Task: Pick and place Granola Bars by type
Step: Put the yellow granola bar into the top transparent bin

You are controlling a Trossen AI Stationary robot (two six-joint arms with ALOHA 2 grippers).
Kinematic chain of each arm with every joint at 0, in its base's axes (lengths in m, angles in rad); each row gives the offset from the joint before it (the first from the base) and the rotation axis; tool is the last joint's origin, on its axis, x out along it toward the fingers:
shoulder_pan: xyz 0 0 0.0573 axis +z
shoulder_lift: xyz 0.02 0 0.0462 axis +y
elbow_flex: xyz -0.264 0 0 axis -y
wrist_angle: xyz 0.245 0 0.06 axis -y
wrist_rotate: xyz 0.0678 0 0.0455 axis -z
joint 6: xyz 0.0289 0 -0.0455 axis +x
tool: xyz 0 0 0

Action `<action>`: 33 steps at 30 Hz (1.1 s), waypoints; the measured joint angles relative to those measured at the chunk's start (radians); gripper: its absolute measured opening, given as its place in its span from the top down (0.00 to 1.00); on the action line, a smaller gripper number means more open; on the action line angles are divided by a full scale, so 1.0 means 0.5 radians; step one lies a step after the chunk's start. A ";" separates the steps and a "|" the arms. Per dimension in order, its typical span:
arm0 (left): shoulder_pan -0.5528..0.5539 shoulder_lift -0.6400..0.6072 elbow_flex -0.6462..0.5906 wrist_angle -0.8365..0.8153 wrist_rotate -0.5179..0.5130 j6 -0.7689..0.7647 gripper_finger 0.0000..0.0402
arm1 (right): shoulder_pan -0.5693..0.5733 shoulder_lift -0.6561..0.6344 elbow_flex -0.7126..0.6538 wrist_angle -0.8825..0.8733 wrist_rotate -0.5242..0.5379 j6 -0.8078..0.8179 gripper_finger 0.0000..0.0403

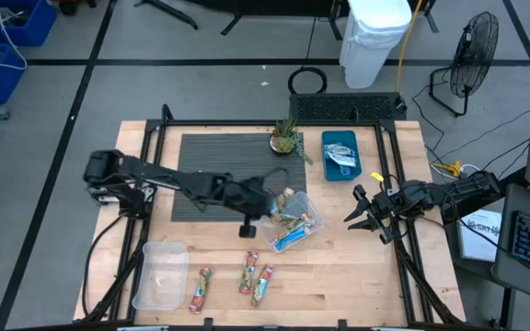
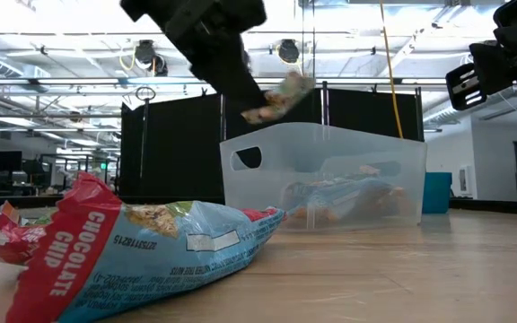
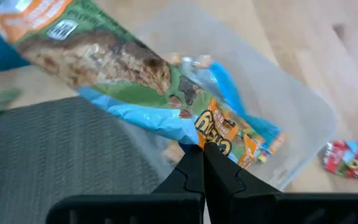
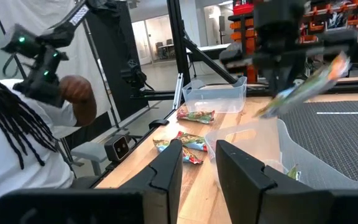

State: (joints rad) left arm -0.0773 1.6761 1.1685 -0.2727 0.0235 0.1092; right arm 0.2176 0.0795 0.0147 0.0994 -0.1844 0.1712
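My left gripper (image 1: 270, 199) (image 3: 202, 163) hangs over the clear tub (image 1: 309, 222) near the table's middle, shut on a granola bar (image 3: 110, 62) with a green, orange and blue wrapper. That tub holds several more bars (image 1: 291, 237), orange-green and blue ones. Three red-wrapped bars (image 1: 247, 274) lie flat on the wood near the front edge. One of these fills the low view's foreground (image 2: 142, 251). Silvery bars (image 1: 341, 156) lie in the blue tray (image 1: 327, 140). My right gripper (image 1: 355, 210) (image 4: 197, 155) hovers open to the right of the clear tub. My left gripper pinches the bar by one end of its wrapper (image 3: 213, 140) between its two shut fingers. They come slanting down from above. The bar is lifted clear over the clear tub (image 2: 321, 170) and sticks out tilted past the fingers (image 2: 276, 97).
An empty clear tub (image 1: 161, 274) stands at the front left. A small potted plant (image 1: 286, 138) sits at the far edge of the dark ribbed mat (image 1: 219, 161). Bare wood lies between the red bars and my right gripper. A person (image 4: 17, 143) sits beyond the table's front edge.
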 joint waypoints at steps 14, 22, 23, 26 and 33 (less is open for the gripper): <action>-0.032 0.386 0.302 -0.166 0.334 0.228 1.00 | 0.000 0.000 -0.001 -0.001 -0.001 0.000 0.78; 0.009 0.431 0.303 -0.184 0.334 0.228 1.00 | 0.000 0.000 0.000 -0.010 0.000 0.000 0.78; 0.014 0.439 0.304 -0.190 0.333 0.228 1.00 | 0.000 0.000 0.000 -0.009 0.000 0.000 0.78; 0.029 0.474 0.302 -0.195 0.334 0.202 1.00 | 0.000 0.000 0.000 -0.008 0.000 0.000 0.78; 0.041 0.520 0.302 -0.222 0.336 0.181 1.00 | 0.001 0.000 0.000 -0.002 0.000 0.000 0.78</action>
State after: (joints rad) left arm -0.0566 1.9358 1.3193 -0.3836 0.1916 0.1994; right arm 0.2180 0.0795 0.0147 0.0982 -0.1844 0.1713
